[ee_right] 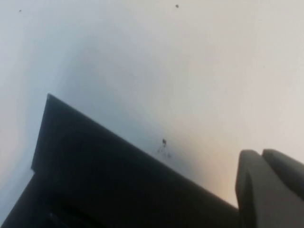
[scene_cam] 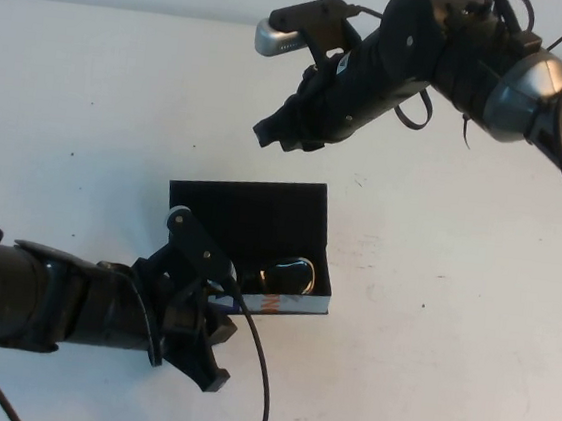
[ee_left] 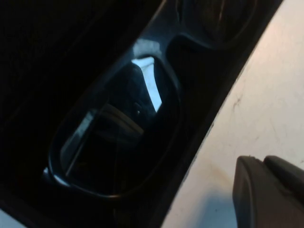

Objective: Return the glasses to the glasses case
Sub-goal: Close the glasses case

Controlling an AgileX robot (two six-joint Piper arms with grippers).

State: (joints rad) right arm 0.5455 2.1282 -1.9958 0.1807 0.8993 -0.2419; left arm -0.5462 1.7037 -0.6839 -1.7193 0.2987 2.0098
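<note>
We saw the glasses (scene_cam: 290,272) lying inside the open glasses case (scene_cam: 251,212) on the white table (scene_cam: 425,367), lid tilted back. The left gripper (scene_cam: 212,309) sat low at the case's front left corner; its fingers were shut on nothing. The right gripper (scene_cam: 277,130) hovered beyond the lid, fingers pressed together on nothing.

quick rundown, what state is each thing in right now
black rectangular glasses case: lid open, standing up at the back
dark plastic-framed tinted glasses: lying inside the case
left pincer: at the case's front left corner, holding nothing visible
right pincer: shut, empty, raised above the table beyond the case
white table: bare around the case
</note>
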